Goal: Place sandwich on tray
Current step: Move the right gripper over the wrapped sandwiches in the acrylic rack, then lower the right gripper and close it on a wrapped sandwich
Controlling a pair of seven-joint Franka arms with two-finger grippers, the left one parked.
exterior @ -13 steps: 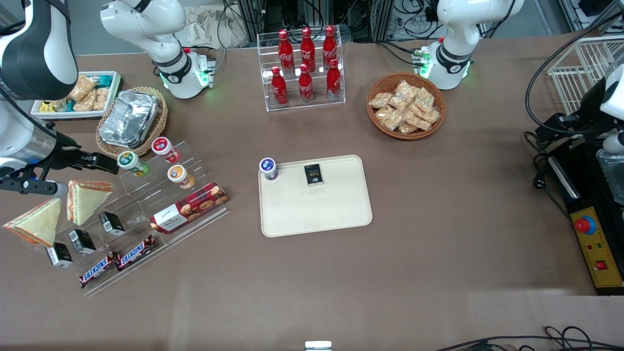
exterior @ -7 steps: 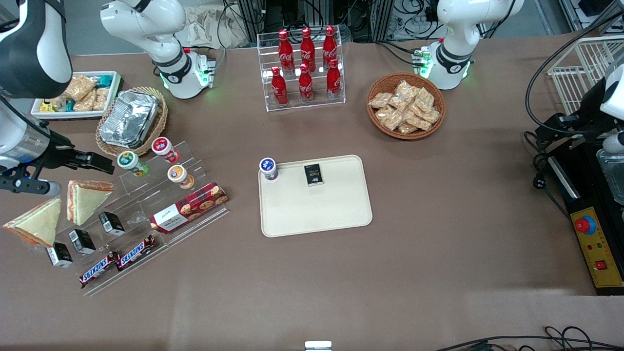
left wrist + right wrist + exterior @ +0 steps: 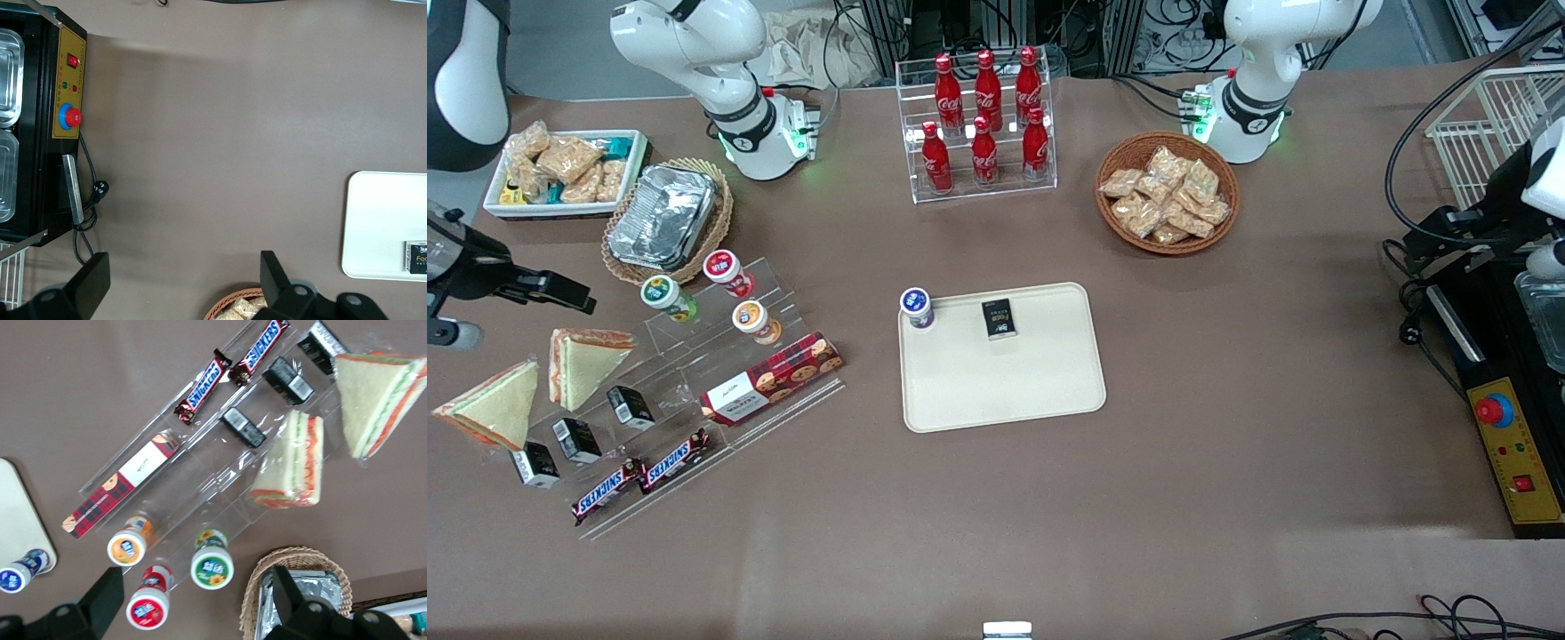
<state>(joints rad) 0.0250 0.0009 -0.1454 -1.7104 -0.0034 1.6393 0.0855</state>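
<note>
Two clear-wrapped triangular sandwiches lie toward the working arm's end of the table. One sandwich (image 3: pixel 583 360) (image 3: pixel 293 463) rests on the clear acrylic stand (image 3: pixel 694 356). A near-identical one (image 3: pixel 494 404) (image 3: pixel 377 397) lies beside it at the table's edge. Both show red-orange and green filling. My right gripper (image 3: pixel 516 318) (image 3: pixel 197 587) hangs high above the stand's cup row, open and empty, apart from both sandwiches. The cream tray (image 3: pixel 1032 391) (image 3: pixel 17 513) lies mid-table with a blue-lid cup (image 3: pixel 916 308) and a black packet (image 3: pixel 1000 318) on it.
The stand also holds three cups (image 3: pixel 734 298), a cookie box (image 3: pixel 774 378), black packets (image 3: pixel 578 440) and Snickers bars (image 3: pixel 640 476). A foil container in a basket (image 3: pixel 665 218), a snack bin (image 3: pixel 565 173), a cola rack (image 3: pixel 983 124) and a snack basket (image 3: pixel 1167 194) stand farther back.
My gripper and arm have shifted sideways toward the working arm's end of the table, away from the tray. The sandwiches and other items have not moved.
</note>
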